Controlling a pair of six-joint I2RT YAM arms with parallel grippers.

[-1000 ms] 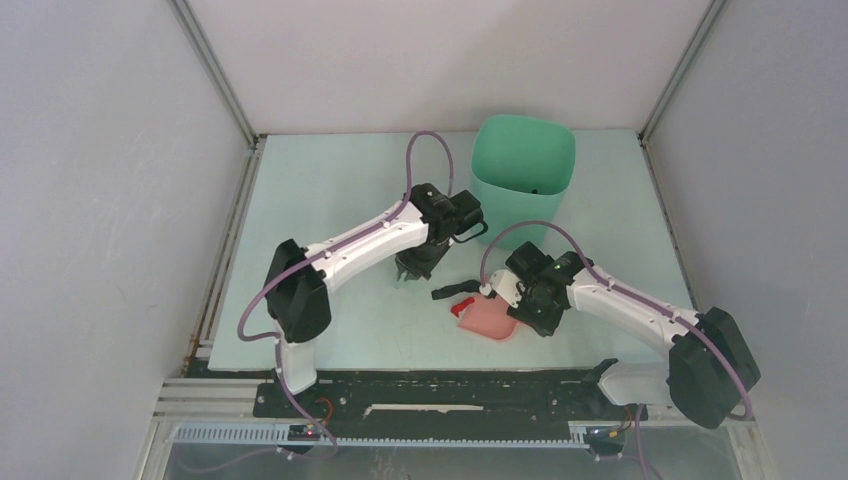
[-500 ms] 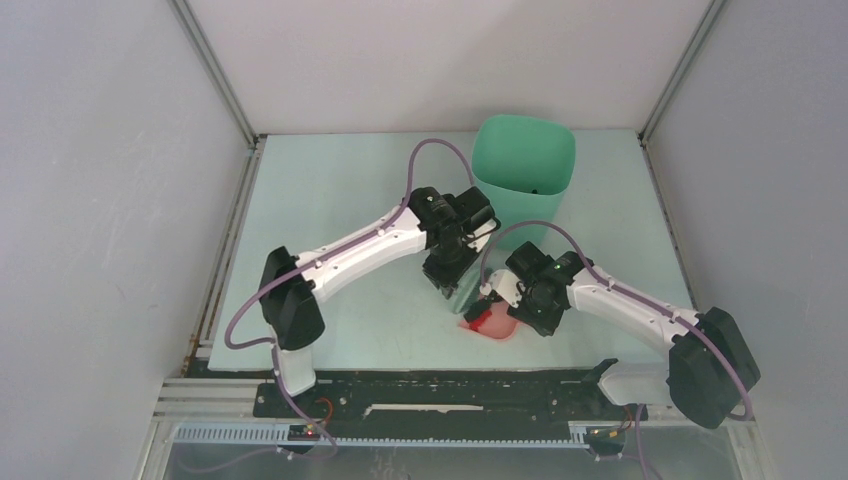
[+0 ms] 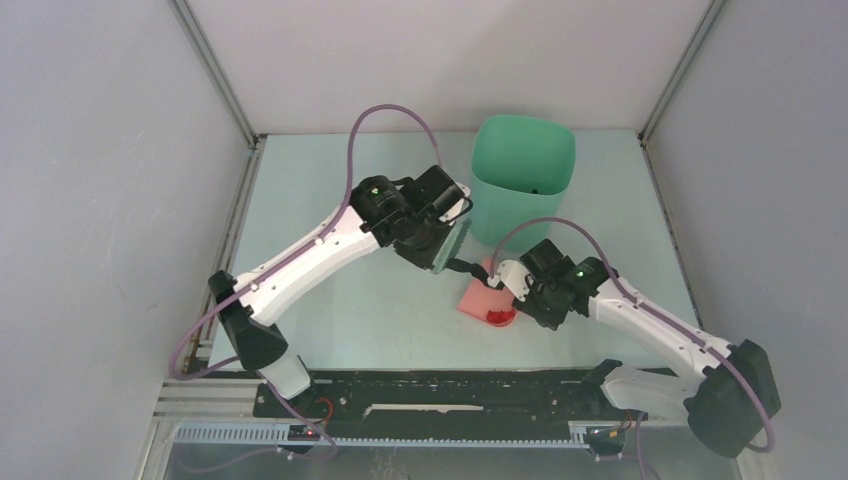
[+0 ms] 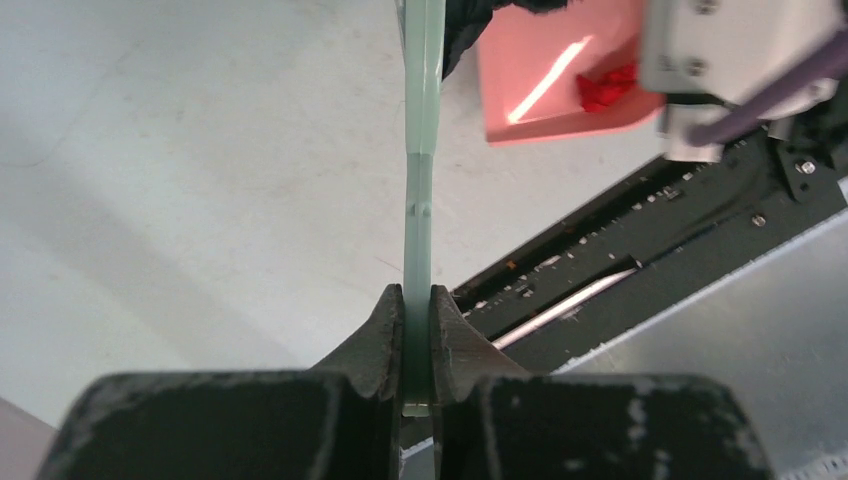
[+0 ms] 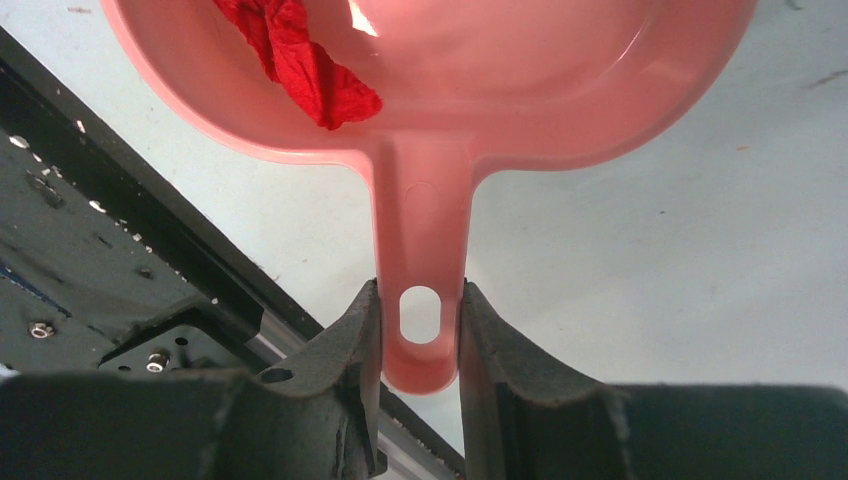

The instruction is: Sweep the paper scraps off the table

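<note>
Right gripper clamps dustpan handle, left gripper clamps brush; red scrap ahead in the pan may spill if tilted.

I read no legible text, label, brand mark, number or sign in any of my views: none on the dustpan, the brush handle, the bin or the table.
</note>
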